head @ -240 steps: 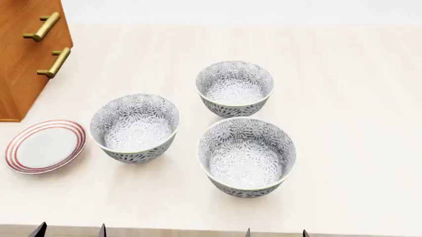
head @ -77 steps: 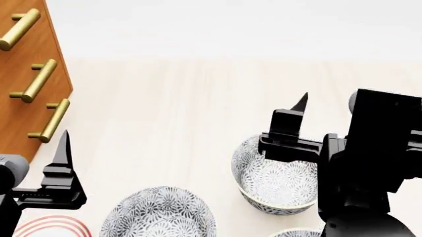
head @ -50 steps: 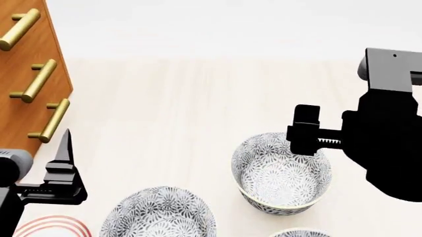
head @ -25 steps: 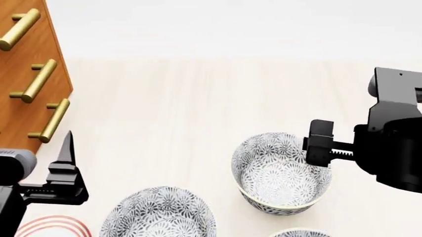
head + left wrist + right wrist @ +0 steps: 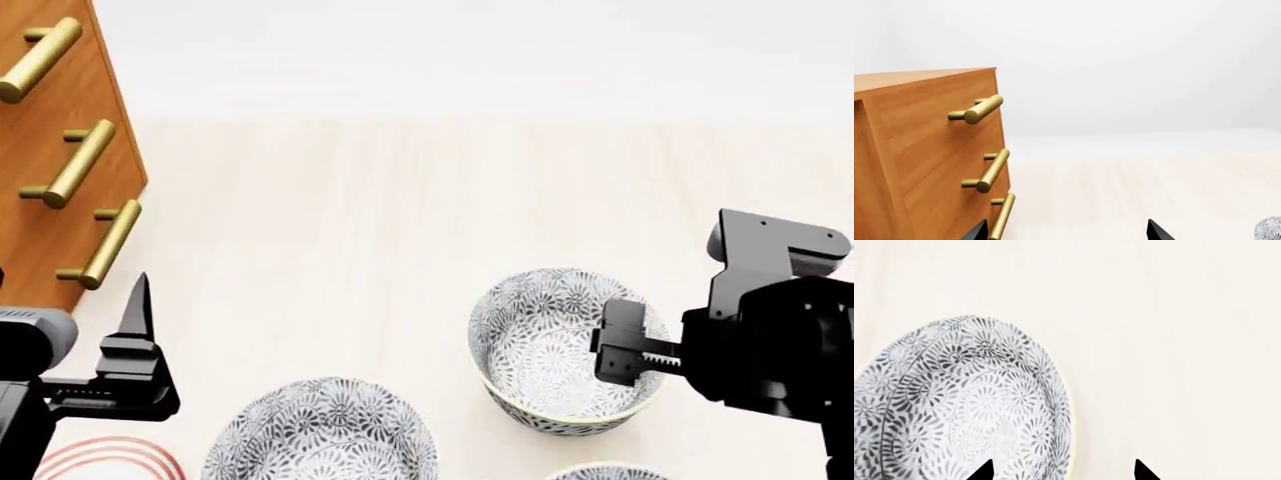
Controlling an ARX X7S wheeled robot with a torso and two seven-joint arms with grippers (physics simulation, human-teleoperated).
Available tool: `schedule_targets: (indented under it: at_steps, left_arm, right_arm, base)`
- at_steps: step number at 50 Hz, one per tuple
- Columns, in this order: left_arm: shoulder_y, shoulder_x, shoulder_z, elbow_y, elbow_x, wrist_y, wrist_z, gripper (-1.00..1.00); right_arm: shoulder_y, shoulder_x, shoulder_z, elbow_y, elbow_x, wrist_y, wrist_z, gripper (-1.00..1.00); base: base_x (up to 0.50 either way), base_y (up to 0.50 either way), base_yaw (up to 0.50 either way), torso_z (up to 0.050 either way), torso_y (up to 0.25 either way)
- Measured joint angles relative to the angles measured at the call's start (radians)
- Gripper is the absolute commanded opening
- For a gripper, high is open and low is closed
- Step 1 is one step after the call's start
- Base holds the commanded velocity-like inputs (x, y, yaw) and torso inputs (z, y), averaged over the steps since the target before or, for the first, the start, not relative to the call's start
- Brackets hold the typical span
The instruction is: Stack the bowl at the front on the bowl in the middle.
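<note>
Three grey floral-patterned bowls stand on the pale table. The front bowl [image 5: 601,471] shows only as a rim sliver at the bottom edge of the head view. The middle bowl [image 5: 320,432] is at lower left, half cut off. The back bowl [image 5: 561,345] is in full view. My right gripper [image 5: 625,345] hangs open over the back bowl's right rim. In the right wrist view this gripper [image 5: 1062,471] straddles that rim of the back bowl [image 5: 967,400]. My left gripper [image 5: 134,335] is open and empty beside the cabinet, seen also in its wrist view [image 5: 1067,232].
A wooden cabinet [image 5: 54,150] with brass handles [image 5: 991,172] stands at the left. A red-ringed plate [image 5: 100,460] lies at the lower left corner. A patterned bowl edge [image 5: 1271,230] peeks in at the left wrist view's border. Pale tabletop [image 5: 400,200] stretches behind the bowls.
The right arm has dropped and pulled toward the front, bringing its gripper lower over the back bowl's right rim. The left gripper has barely drifted. The head view tilted up since the oldest frame.
</note>
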Motion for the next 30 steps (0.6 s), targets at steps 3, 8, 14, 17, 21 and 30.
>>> schedule_targets:
  at_steps: [3,8,14,17,21,30]
  left_arm:
    - [0.000,-0.001,0.000,-0.002,-0.001,0.001,-0.001,1.00]
    - [-0.001,-0.003,0.004,-0.008,-0.002,0.006,-0.002,1.00]
    - [0.001,-0.007,0.005,-0.012,-0.004,0.010,-0.003,1.00]
    - [0.002,-0.008,0.005,-0.013,-0.005,0.012,-0.004,1.00]
    - [0.004,-0.010,0.006,-0.016,-0.006,0.016,-0.005,1.00]
    - [0.006,-0.012,0.009,-0.019,-0.009,0.021,-0.009,1.00]
  right_arm:
    - [0.005,-0.011,-0.015,0.033,-0.014,-0.019,-0.024,1.00]
    - [0.016,-0.034,-0.040,0.098,-0.040,-0.057,-0.068,1.00]
    - [0.027,-0.058,-0.065,0.159,-0.065,-0.093,-0.107,-1.00]
    - [0.031,-0.065,-0.074,0.176,-0.082,-0.106,-0.115,-1.00]
    - [0.036,-0.072,-0.076,0.190,-0.089,-0.122,-0.124,-1.00]
    - [0.035,-0.076,-0.076,0.182,-0.094,-0.131,-0.123,-1.00]
  base:
    - [0.00,0.00,0.00,0.000,0.000]
    - [0.00,0.00,0.00,0.000,0.000]
    - [0.00,0.00,0.00,0.000,0.000]
    - [0.00,0.00,0.00,0.000,0.000]
    - [0.00,0.00,0.00,0.000,0.000]
    - [0.00,0.00,0.00,0.000,0.000]
